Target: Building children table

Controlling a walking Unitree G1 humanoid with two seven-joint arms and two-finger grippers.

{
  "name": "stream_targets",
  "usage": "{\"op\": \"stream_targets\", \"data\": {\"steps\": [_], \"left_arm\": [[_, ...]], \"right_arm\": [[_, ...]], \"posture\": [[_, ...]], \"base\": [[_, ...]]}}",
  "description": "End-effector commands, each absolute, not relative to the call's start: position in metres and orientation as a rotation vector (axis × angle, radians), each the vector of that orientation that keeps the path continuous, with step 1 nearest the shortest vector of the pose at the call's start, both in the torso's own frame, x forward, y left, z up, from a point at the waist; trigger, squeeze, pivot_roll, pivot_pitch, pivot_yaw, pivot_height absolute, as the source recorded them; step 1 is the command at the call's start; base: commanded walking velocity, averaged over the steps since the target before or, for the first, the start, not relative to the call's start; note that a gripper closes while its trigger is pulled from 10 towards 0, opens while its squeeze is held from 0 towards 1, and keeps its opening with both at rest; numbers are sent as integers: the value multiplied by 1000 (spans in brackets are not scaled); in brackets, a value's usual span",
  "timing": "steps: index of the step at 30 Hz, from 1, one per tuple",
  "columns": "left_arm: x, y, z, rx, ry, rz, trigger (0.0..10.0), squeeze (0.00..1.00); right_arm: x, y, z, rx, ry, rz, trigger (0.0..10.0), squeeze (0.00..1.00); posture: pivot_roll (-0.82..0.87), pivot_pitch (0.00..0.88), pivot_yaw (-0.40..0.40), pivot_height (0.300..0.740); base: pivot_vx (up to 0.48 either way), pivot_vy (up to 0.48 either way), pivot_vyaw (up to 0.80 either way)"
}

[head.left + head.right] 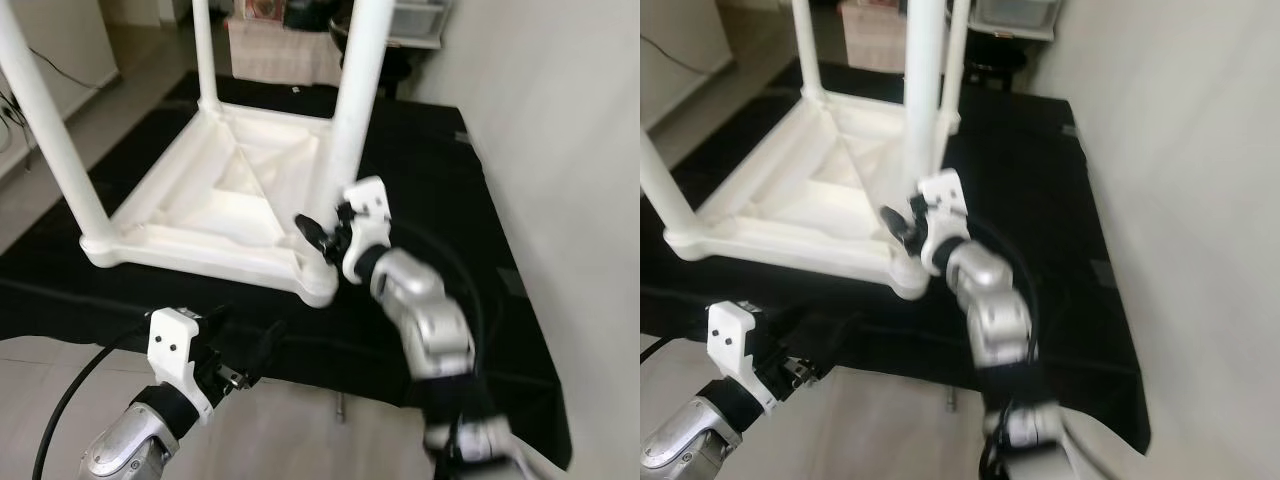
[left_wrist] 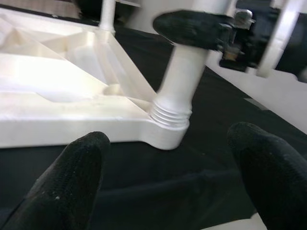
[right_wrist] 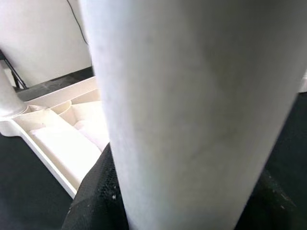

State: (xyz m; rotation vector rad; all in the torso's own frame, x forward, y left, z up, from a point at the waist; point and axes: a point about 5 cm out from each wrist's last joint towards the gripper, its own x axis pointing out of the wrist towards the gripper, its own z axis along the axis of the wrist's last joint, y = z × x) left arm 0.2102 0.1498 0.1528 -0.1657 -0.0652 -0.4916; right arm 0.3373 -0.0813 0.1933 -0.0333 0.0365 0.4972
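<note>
A black mat (image 1: pixel 430 180) covers a table top, and on it lies the upside-down white children's table (image 1: pixel 215 195), its legs pointing up. The near-corner leg (image 1: pixel 350 110) stands upright in its threaded socket, its long axis vertical. The right claw (image 1: pixel 325 235) pinches this leg low down, just above the socket, so it is the nearer arm. The left claw (image 1: pixel 245 350) hangs spread, short of the table's near edge.

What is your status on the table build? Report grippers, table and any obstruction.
Right gripper clamped on near table leg. Left gripper open, low before that corner. White table upside down on black mat. Nothing blocking.
</note>
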Motion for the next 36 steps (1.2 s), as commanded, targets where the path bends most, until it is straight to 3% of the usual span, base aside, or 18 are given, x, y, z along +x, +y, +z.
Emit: {"op": "stream_targets", "data": {"steps": [1, 7, 8, 9, 10, 14, 20, 21, 31, 32, 36], "left_arm": [[211, 149, 149, -169, -41, -506, 10000, 0], [213, 148, 147, -167, -38, -517, 10000, 0], [213, 148, 147, -167, -42, -512, 10000, 0], [213, 147, 147, -167, -45, -506, 10000, 0], [213, 147, 147, -167, -47, -502, 10000, 0], [213, 146, 147, -170, -49, -501, 10000, 0], [212, 143, 146, -176, -49, -509, 10000, 0], [212, 142, 147, -176, -50, -509, 10000, 0], [209, 140, 148, -178, -51, -507, 10000, 0], [208, 139, 148, -179, -52, -507, 10000, 0], [208, 139, 149, -179, -54, -504, 10000, 0]], "right_arm": [[335, -97, 155, -54, 217, 421, 0, 0], [341, -93, 153, -78, 225, 459, 0, 0], [342, -85, 158, -58, 216, 560, 10000, 0], [343, -80, 163, -49, 211, 645, 10000, 1000], [342, -74, 168, -50, 206, 747, 10000, 1000], [340, -69, 185, -62, 154, 828, 10000, 1000], [330, -56, 197, -74, 84, 1197, 10000, 1000], [330, -56, 197, -100, 76, 1250, 10000, 0], [339, -44, 213, -148, 11, 1378, 10000, 0], [337, -42, 215, -146, 3, 1421, 0, 0], [335, -42, 217, -149, -1, 1491, 0, 0]], "posture": [[-5, 116, -87, 740], [1, 106, -102, 740], [6, 104, -108, 740], [9, 101, -112, 740], [9, 101, -113, 740], [11, 100, -113, 740], [24, 97, -119, 740], [35, 100, -122, 740], [48, 113, -133, 740], [51, 121, -135, 740], [53, 130, -138, 740]], "base": [[0, 0, 0], [0, 0, 0], [0, 0, 0], [0, 0, 0], [0, 0, 0], [0, 0, 0], [0, 0, 0], [0, 0, 0], [0, 0, 0], [0, 0, 0], [0, 0, 0]]}}
